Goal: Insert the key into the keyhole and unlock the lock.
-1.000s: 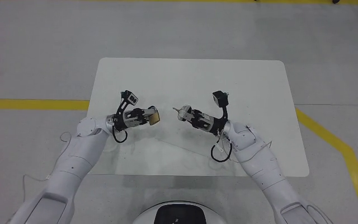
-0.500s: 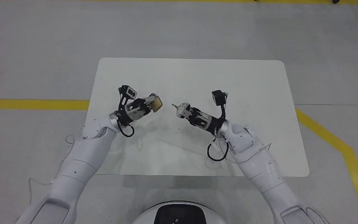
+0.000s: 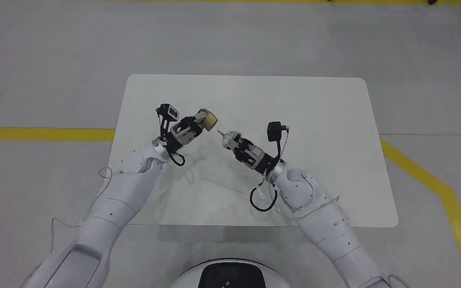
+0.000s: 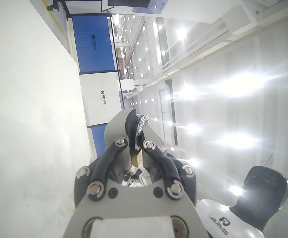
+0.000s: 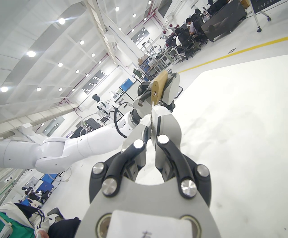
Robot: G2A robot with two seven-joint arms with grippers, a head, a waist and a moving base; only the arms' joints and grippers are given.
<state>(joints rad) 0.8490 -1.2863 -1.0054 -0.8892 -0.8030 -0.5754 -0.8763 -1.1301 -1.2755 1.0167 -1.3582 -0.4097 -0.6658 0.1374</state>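
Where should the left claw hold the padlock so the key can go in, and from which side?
Clamp the padlock by its shackle, coming from that side, as the left claw does now. That leaves the narrow end with the keyhole bare and facing the key in the right claw.

Across the room, a blue wall panel (image 4: 94, 42) carries one short line of dark lettering with a small logo. The white panel (image 4: 102, 99) just beside it bears the same kind of mark in dark print. A pale board (image 4: 148, 6) farther off has lines of print too small to make out.
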